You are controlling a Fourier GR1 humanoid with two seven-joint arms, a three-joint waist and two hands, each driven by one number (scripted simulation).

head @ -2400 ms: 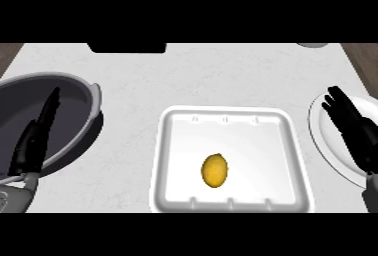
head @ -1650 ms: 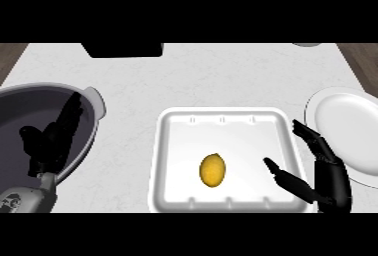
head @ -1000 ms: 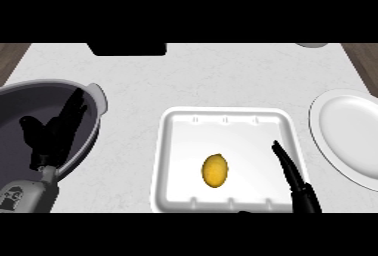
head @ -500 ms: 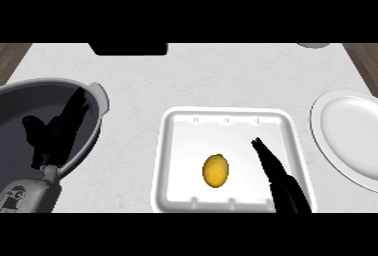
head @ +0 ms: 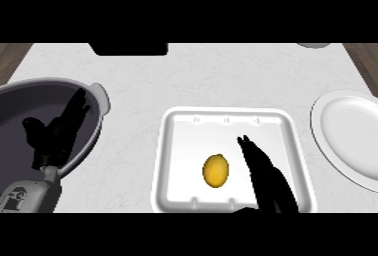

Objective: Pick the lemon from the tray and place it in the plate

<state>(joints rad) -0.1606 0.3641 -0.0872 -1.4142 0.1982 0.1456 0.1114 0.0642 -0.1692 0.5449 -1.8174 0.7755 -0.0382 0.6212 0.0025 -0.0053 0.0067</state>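
The lemon (head: pixel 215 170) lies in the white tray (head: pixel 221 116), a little left of the tray's middle and nearer its front wall, with bare tray floor all round it. The right hand (head: pixel 270 181) comes in over the tray's front right part, just beside the lemon on its right and not touching it. Its fingers (head: pixel 248 148) are stretched straight and close together, pointing away from the robot, and hold nothing. They seem to hang above the tray floor, though from this steep view contact cannot be ruled out.

The plate (head: pixel 350 136) sits on the desk (head: pixel 192 75) to the right of the tray, apart from it and partly cut by the view's edge; it has nothing on it.

At the left, a large dark grey pot (head: pixel 101 98) stands near the tray. The left hand (head: pixel 56 134) rests over it, fingers relaxed and pointing up. A dark block (head: pixel 129 48) lies at the desk's far edge, well apart from the tray.
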